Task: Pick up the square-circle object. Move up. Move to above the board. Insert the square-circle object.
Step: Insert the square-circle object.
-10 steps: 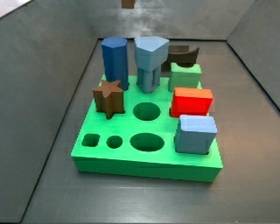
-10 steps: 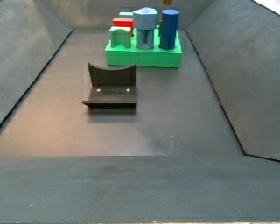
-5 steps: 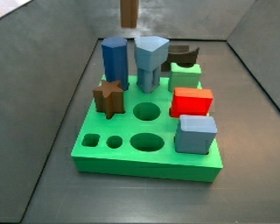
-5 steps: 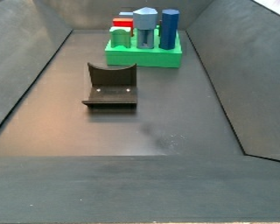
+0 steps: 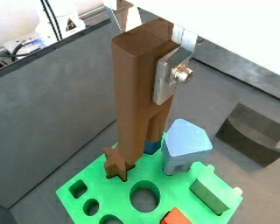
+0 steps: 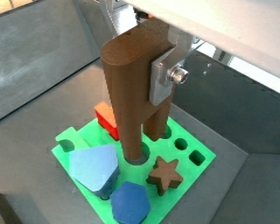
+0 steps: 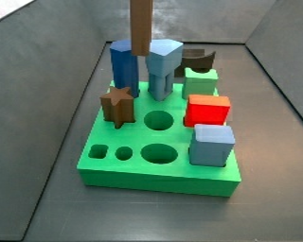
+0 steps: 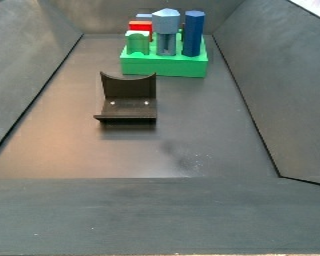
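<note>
The square-circle object (image 5: pixel 136 96) is a tall dark-brown block with two legs at its lower end. It also shows in a wrist view (image 6: pixel 133 87). My gripper (image 5: pixel 143 77) is shut on its upper part, and one silver finger (image 6: pixel 164 75) lies flat against its side. In a side view the block (image 7: pixel 140 24) hangs upright from the top edge, above the back of the green board (image 7: pixel 180 175). Its legs end over the board (image 6: pixel 70 144) near a round hole (image 6: pixel 137 156). The gripper itself is out of both side views.
On the board stand a blue hexagonal peg (image 7: pixel 122 66), a light-blue peg (image 7: pixel 163 64), a brown star peg (image 7: pixel 117 104), a green block (image 7: pixel 201 83), a red cube (image 7: pixel 207 111) and a light-blue cube (image 7: pixel 212 145). The fixture (image 8: pixel 127 98) stands on the floor, apart from the board (image 8: pixel 163 66).
The brown block has come down from the top edge of the side view, over the back of the board. The pegs and the fixture have not moved.
</note>
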Controlling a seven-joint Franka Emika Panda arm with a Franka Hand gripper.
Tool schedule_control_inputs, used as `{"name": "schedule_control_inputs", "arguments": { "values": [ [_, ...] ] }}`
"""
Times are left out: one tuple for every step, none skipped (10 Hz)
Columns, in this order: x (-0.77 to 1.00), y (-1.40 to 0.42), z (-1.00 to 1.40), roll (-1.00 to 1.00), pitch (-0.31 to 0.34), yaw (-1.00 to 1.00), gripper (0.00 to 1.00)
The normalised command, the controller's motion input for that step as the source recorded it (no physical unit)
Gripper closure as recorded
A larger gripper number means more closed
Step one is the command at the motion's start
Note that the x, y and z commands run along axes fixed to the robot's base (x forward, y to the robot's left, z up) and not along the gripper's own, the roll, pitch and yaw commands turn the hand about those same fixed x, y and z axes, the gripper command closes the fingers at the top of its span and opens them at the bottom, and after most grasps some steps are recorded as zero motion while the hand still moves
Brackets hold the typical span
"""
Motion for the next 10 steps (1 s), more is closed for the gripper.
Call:
{"name": "schedule_control_inputs", "arguments": {
  "values": [
    [0.01, -0.39, 0.00, 0.00, 0.040, -0.81, 1.00],
    [0.01, -0.45, -0.06, 0.00, 0.000, -0.82, 1.00],
    [0.00, -0.41, -0.12, 0.00, -0.039, -0.84, 1.00],
    [0.00, -0.28, -0.17, 0.00, -0.044, -0.93, 1.00],
    [0.00, -0.25, -0.19, 0.00, -0.027, -0.96, 1.00],
    [0.00, -0.24, -0.22, 0.00, 0.000, -0.96, 1.00],
    [0.01, -0.24, -0.24, 0.00, 0.000, -0.96, 1.00],
    [0.00, -0.16, -0.30, 0.00, 0.000, -1.00, 1.00],
    [0.00, -0.05, -0.31, 0.02, 0.000, -1.00, 1.00],
    [0.00, 0.00, -0.34, 0.01, 0.000, -1.00, 1.00]
  ]
}}
